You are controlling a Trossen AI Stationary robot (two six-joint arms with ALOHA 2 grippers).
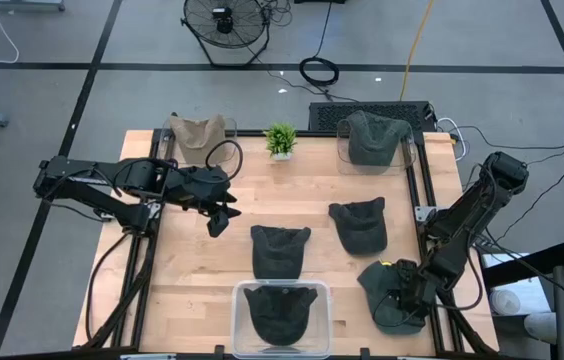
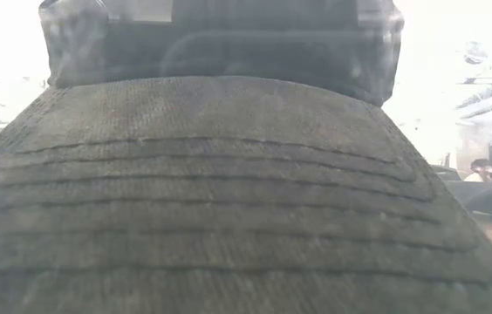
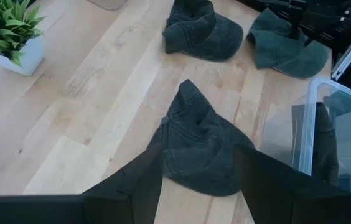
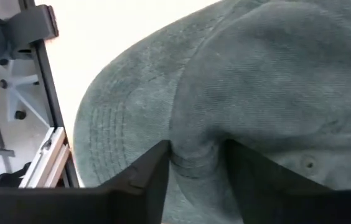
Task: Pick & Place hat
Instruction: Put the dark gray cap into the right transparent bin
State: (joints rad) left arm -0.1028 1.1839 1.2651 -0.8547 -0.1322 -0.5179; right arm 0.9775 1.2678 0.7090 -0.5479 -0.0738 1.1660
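Note:
Several dark green hats lie on the wooden table. One hat [image 1: 280, 248] lies flat mid-table, also seen as the hat [image 3: 200, 146] ahead of my left gripper. My left gripper [image 1: 224, 208] hovers over the table's left part, open, its fingers [image 3: 144, 177] clear of that hat. Another hat [image 1: 359, 222] lies right of centre. My right gripper [image 1: 404, 290] is closing on a hat [image 1: 387, 300] at the near right corner. A hat [image 1: 282, 310] sits in a clear bin at the near edge, and its brim [image 2: 228, 201] fills the low view. My right gripper is closing on a bunched fold of the hat's crown [image 4: 194, 163] between its two fingers, beside the stitched brim [image 4: 107, 143]. It comes from above, slanting down from the right side. The hat is not lifted off the table yet.
A tan hat [image 1: 199, 135] lies at the far left corner. A small potted plant [image 1: 281, 140] stands at the far edge. A clear container [image 1: 402, 150] at the far right holds another dark hat [image 1: 372, 138]. The clear bin [image 1: 240, 320] stands at the near edge.

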